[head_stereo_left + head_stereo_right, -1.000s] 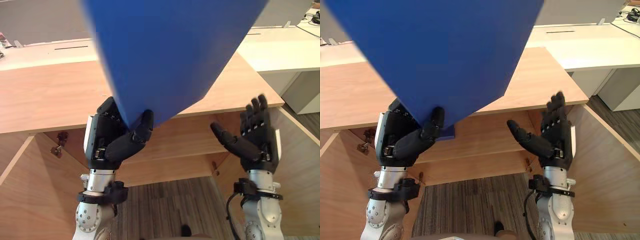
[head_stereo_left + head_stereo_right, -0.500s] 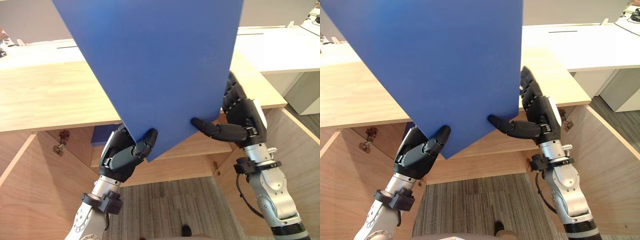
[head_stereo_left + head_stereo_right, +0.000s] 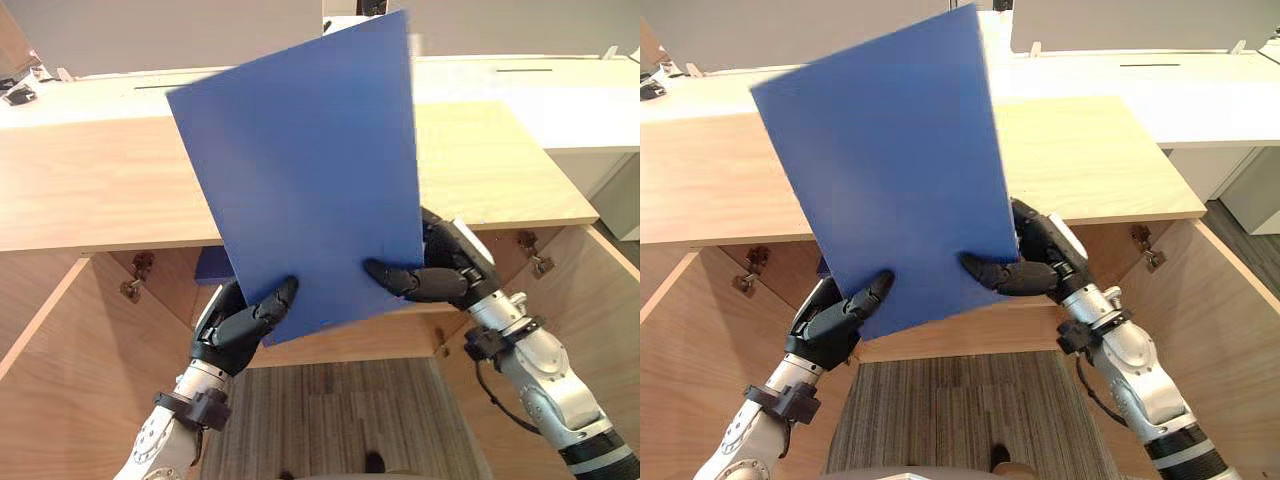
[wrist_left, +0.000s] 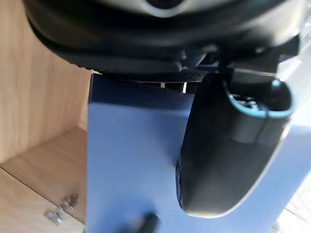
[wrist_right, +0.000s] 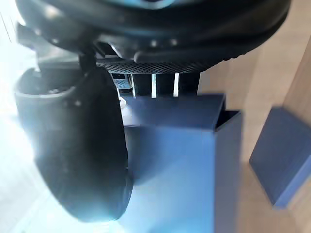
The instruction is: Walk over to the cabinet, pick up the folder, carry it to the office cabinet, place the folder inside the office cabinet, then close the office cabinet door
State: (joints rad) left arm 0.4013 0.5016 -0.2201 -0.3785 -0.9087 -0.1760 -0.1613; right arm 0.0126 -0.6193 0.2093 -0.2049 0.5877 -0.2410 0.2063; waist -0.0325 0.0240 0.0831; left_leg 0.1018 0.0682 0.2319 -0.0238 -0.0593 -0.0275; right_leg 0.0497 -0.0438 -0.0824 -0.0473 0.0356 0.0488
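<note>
I am pinching the folder [image 3: 300, 190] with my left robot hand [image 3: 238, 322] and right robot hand [image 3: 440, 275] before the open office cabinet [image 3: 90, 185]; putting it inside and closing the door [image 3: 595, 335] are remaining

The right hand [image 3: 450, 272], open and apart from the blue folder [image 3: 300, 170] a second ago, now pinches its lower right edge, thumb across the front. The folder has swung out and down, its whole top edge now in sight, and the left hand [image 3: 226, 332] has dropped lower with it.
</note>
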